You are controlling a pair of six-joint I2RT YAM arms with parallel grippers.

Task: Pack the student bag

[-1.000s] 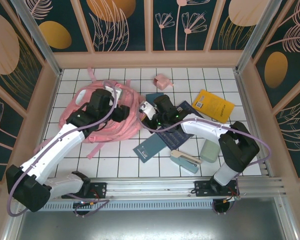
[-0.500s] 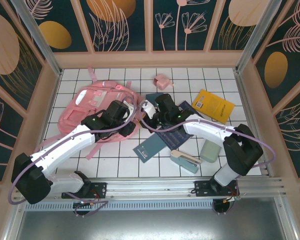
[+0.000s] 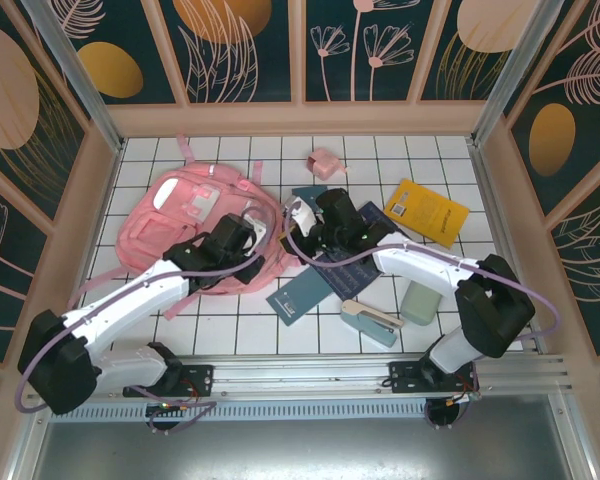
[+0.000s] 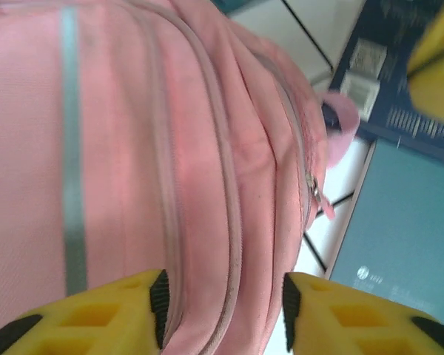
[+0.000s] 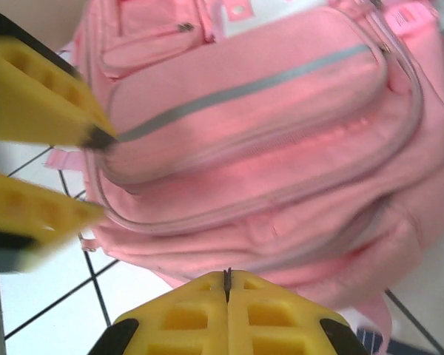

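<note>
Top external view first, Ana: where does the bag sit?

Rear left quarter of the white tiled surface, Ben. It's a large soft pink fabric backpack with pale stripes, lying flat with its front pockets up. The left arm reaches its near right edge, and the right arm comes in from the other side, close to that same edge.

And the jaws?

In the left wrist view the left jaws are half closed over a ridge of the backpack's side. Pink fabric fills the gap from pad to pad, but I don't read that as a grip. The right jaws are pressed shut on nothing, right at the backpack's edge.

Which step, by your guess?

Getting it open. Every zip track I can see looks closed, and the yellow book, teal notebook and small pink pouch lie out on the surface. Next I'd expect the left jaws to pin the fabric while the right ones open and take the small zip pull. That's a fine target on cloth that will give.

What can't you tell?

From above, both wrists cover their own jaws. The right wrist picture is blurred, so contact there is unclear, and the backpack's inside is hidden.
</note>
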